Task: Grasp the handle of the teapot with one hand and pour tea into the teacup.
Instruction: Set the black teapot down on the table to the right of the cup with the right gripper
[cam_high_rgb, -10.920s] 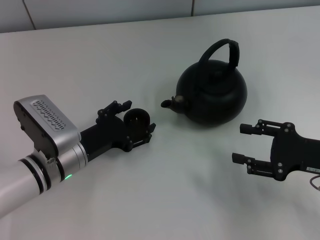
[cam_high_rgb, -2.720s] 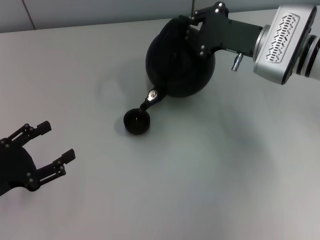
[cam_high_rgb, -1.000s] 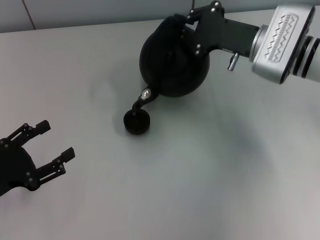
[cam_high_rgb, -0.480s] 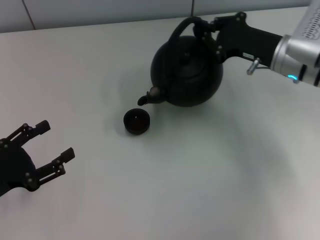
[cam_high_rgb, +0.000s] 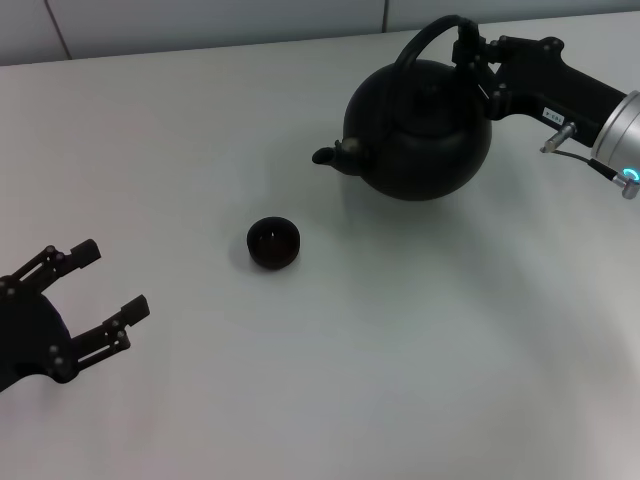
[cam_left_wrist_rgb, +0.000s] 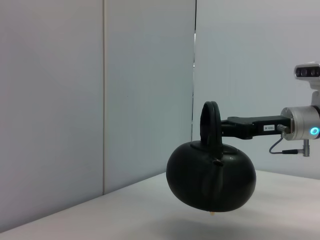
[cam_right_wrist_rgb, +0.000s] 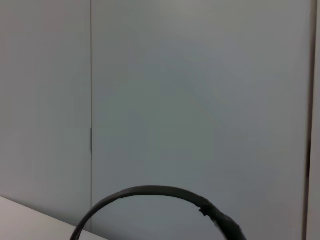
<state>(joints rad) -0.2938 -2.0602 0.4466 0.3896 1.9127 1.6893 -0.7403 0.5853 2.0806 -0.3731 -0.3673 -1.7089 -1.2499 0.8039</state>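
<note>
At about 8 o'clock on the tabletop (cam_high_rgb: 330, 380) the left gripper (cam_high_rgb: 92, 298) is parked. Its jaws are spread apart and hold nothing. It is well apart from the task's things and seems to have no part in the work.

Going right, the teacup (cam_high_rgb: 274, 243) stands upright near the middle of the tabletop, alone, with nothing touching it.

From the cup, the teapot (cam_high_rgb: 420, 130) is at about 1 o'clock, clearly apart from it. The left wrist view shows a gap under the pot's belly, so it hangs above the tabletop and does not rest on it. It is level, not tilted. Its long axis, from spout to back, runs roughly from 9 o'clock to 3 o'clock, and the spout (cam_high_rgb: 333, 155) points to about 9 o'clock, so it looks past the cup and is not over it.

The right gripper (cam_high_rgb: 474, 58) comes in from 3 o'clock and is clenched on the handle (cam_high_rgb: 428, 42), on the side away from the spout. This arm alone carries the pot.

I judge that pouring is not happening now. For any more pouring the pot should travel toward 7 o'clock until the spout is above the cup, then tip forward.
</note>
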